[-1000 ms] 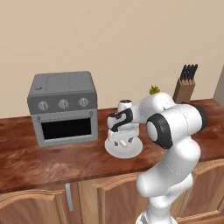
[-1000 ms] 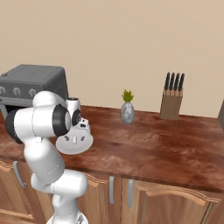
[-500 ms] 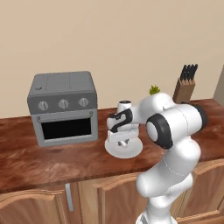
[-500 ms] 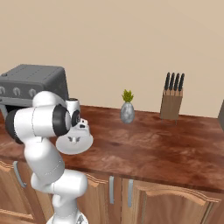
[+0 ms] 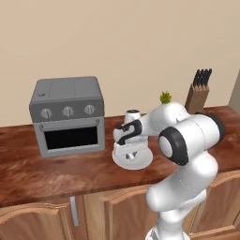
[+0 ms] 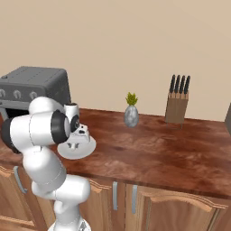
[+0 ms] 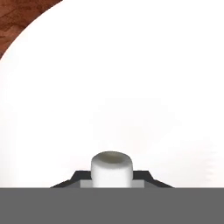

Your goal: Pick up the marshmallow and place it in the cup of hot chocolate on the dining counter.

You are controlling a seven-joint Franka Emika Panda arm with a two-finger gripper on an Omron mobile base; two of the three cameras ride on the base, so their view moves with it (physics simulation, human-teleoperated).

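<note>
Beige wall backs a reddish-brown wooden desk [image 5: 56,171] with cabinet doors below. With the plate [image 5: 140,161] as landmark: a grey toaster oven [image 5: 68,115] stands to its left, a small vase with a green sprig [image 6: 131,113] behind and to its right, and a knife block [image 6: 177,103] further right. The white arm bends forward at the elbow and points the gripper [image 7: 111,175] straight down over the plate. The marshmallow [image 7: 111,168], a stubby white cylinder with a slightly dished end, lies on its side at the plate between the dark fingertips. The gripper is closed narrow on the marshmallow. A second ago the jaws stood wide; the arm has shifted a little, while plate and surrounding items have kept their places.
</note>
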